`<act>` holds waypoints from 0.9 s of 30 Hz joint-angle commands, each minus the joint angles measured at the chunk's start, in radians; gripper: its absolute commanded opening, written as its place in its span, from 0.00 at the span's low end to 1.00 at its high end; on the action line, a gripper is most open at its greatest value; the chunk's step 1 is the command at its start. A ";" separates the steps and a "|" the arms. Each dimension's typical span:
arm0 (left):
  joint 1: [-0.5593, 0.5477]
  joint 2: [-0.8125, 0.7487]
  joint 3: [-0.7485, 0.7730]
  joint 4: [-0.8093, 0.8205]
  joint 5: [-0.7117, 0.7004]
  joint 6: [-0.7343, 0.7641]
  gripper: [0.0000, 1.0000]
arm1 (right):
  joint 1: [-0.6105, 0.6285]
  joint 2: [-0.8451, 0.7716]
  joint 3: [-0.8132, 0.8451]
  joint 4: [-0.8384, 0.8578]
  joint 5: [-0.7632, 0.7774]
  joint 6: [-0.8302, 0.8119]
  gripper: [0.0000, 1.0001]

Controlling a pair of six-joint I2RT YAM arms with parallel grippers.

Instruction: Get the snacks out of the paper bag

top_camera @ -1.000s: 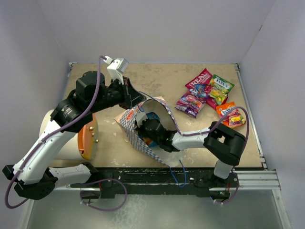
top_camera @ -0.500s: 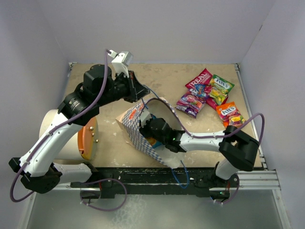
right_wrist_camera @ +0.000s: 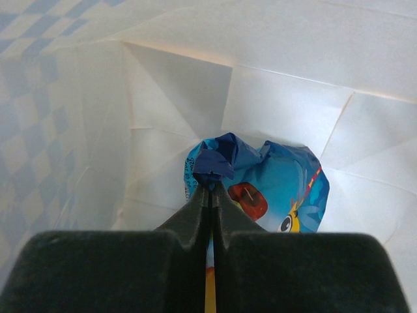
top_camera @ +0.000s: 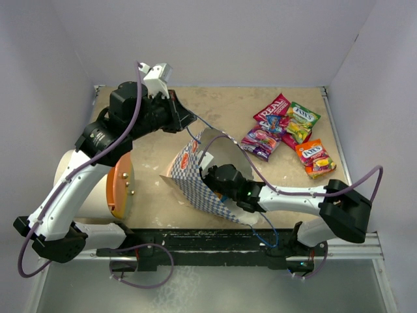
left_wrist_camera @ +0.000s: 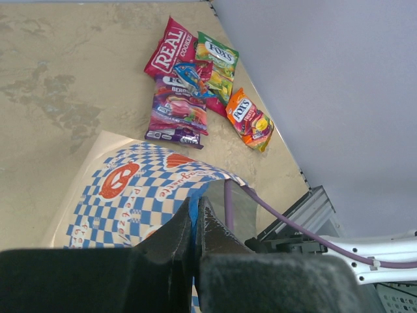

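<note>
White paper all round: pinches a crumpled corner of the blue snack (right_wrist_camera: 273, 189) in the right gripper (right_wrist_camera: 210, 186) deep inside the paper bag (top_camera: 195, 186), left gripper (left_wrist_camera: 195, 205) clamped on its cord (left_wrist_camera: 193, 218) to hold the mouth open.

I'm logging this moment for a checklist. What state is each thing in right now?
Paper bag: open, tilted, handle held up.
Left jaws: shut on the paper bag's blue handle.
Right jaws: inside the bag, shut on the blue packet.
Other packets: out, lying in a cluster.
Cream appliance: upright, orange front facing right.
</note>
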 commanded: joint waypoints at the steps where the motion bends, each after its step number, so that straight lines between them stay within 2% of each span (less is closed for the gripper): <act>1: 0.013 -0.028 0.037 0.024 -0.061 -0.016 0.00 | 0.000 -0.101 0.013 0.032 0.007 0.025 0.00; 7: 0.013 -0.024 -0.010 -0.003 0.000 -0.094 0.00 | 0.001 -0.215 0.084 -0.097 0.083 -0.010 0.00; 17: 0.012 -0.039 -0.066 -0.009 0.035 -0.164 0.00 | -0.004 -0.319 0.118 -0.151 0.183 -0.080 0.00; 27: 0.013 -0.005 -0.060 -0.008 0.044 -0.213 0.00 | -0.029 -0.383 0.251 -0.214 0.163 -0.088 0.00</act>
